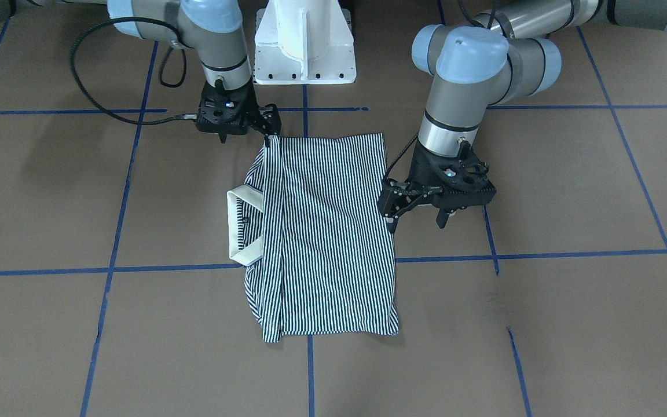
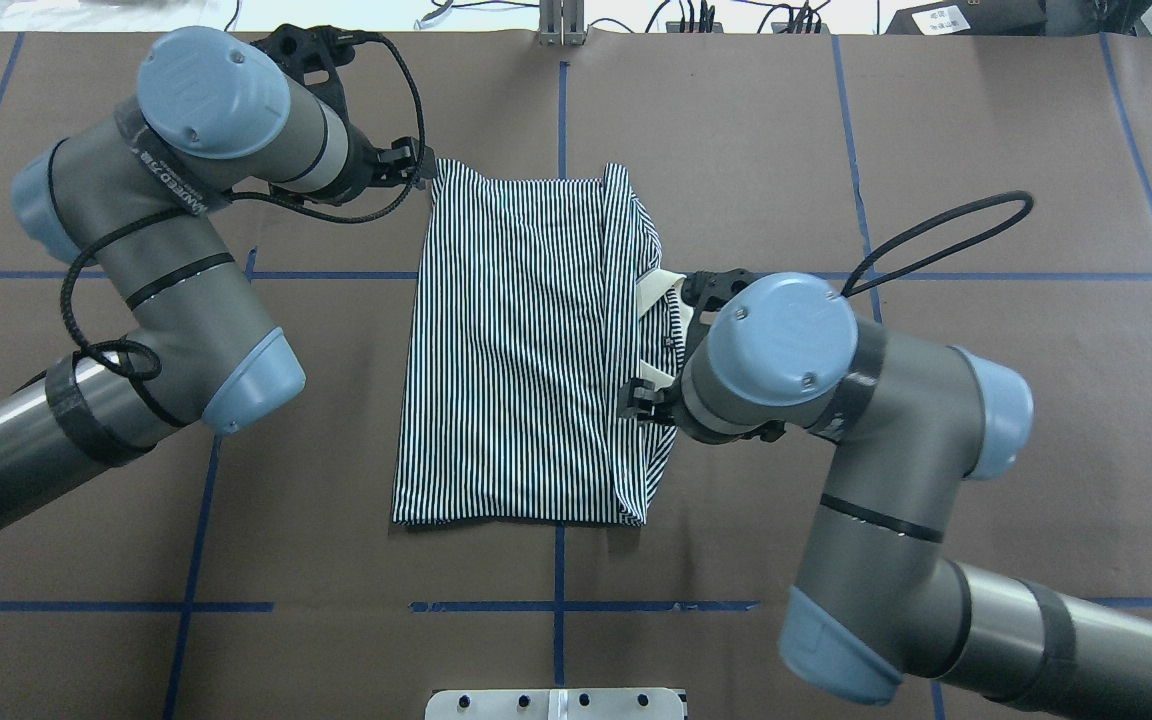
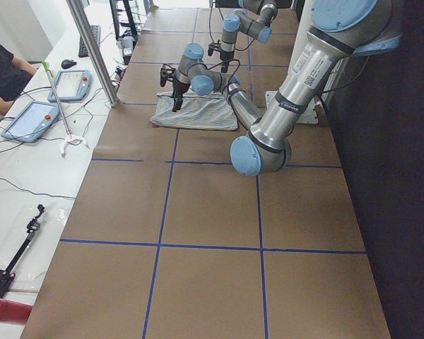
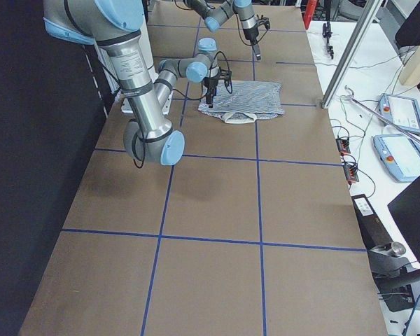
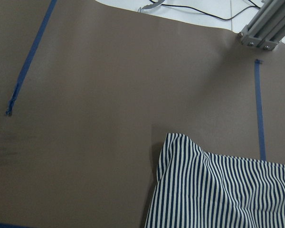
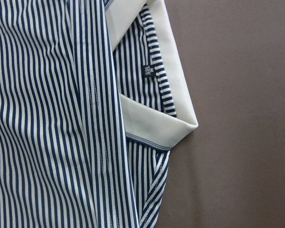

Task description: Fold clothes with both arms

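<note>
- left arm comes in from near left with its elbow bent
- left gripper is at the shirt's far-left corner and off the table surface. Its wrist view looks down on that corner. The jaws are spread.
- polo shirt lies flat mid-table, folded to a rectangle. Stripes run near–far, and it straddles the centre blue tape line.
- cream collar sticks out of the shirt's right edge. Neck label shows inside it.
- right gripper hangs over the shirt's right edge beside the collar, camera looking down on the collar. Jaw state: open.
- right arm enters from near right
</note>
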Robot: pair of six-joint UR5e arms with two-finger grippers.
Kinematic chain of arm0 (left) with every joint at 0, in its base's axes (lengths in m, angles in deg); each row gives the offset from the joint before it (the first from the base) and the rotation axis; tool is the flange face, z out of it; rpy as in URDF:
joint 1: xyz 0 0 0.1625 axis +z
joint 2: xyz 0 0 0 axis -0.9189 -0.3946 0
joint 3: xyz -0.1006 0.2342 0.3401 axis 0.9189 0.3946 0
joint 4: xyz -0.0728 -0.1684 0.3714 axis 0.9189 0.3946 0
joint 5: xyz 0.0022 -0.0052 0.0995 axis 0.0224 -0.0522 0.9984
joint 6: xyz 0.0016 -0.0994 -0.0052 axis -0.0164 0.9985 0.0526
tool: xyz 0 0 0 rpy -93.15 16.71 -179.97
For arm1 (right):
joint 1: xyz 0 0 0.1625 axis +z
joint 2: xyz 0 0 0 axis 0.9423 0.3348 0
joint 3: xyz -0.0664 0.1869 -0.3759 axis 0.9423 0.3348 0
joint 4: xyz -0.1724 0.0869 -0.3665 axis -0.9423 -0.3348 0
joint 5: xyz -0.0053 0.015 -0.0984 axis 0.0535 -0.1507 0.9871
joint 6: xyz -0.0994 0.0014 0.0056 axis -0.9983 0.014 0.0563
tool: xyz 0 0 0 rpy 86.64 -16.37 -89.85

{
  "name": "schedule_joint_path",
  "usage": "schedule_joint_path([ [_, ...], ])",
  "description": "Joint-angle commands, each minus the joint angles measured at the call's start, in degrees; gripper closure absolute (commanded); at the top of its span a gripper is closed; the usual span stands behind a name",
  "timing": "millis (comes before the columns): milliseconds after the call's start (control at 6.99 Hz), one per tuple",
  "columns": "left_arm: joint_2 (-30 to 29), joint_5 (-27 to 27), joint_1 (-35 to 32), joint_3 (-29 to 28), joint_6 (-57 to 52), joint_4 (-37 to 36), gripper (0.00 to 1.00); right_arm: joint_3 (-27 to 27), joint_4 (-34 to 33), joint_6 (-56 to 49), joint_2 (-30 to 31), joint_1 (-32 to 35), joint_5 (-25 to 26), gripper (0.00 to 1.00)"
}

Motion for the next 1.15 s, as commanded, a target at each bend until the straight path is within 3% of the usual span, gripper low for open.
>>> schedule_joint_path([
  [0, 1.0, -0.8, 1.2, 3.9, -0.3, -3.2, 0.0, 6.8, -6.0, -5.0, -7.0, -4.5, 2.3, 0.0],
  [143, 1.5, -0.8, 1.2, 3.9, -0.3, -3.0, 0.0, 10.9, -6.0, -5.1, -9.6, -4.6, 2.6, 0.0],
  [1002, 1.7, -0.8, 1.2, 4.2, -0.3, -2.8, 0.0, 12.2, -9.7, -11.1, -7.9, -4.7, 2.2, 0.0],
])
